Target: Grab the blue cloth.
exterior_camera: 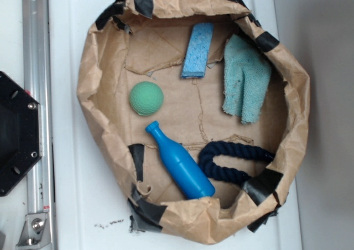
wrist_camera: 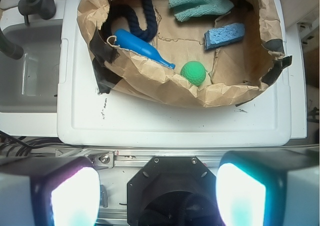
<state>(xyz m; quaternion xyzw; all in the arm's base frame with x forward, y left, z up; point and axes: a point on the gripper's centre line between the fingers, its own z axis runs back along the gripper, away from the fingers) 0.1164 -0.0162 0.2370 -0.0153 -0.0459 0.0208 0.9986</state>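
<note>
The blue cloth (exterior_camera: 245, 87) is a pale teal fuzzy rag, rumpled, lying inside the brown paper bowl (exterior_camera: 99, 103) at its right side. In the wrist view the cloth (wrist_camera: 200, 2) lies at the far top of the bowl. My gripper (wrist_camera: 157, 196) is open and empty, its two fingers wide apart at the bottom of the wrist view, high above the robot base and well short of the bowl. The gripper does not show in the exterior view.
In the bowl also lie a light-blue sponge (exterior_camera: 197, 50), a green ball (exterior_camera: 146, 98), a glossy blue bottle (exterior_camera: 178, 162) and a dark navy rope (exterior_camera: 232, 159). The bowl sits on a white board (wrist_camera: 170, 123). The black robot base (exterior_camera: 16, 133) stands left; a sink (wrist_camera: 27, 71) lies beside the board.
</note>
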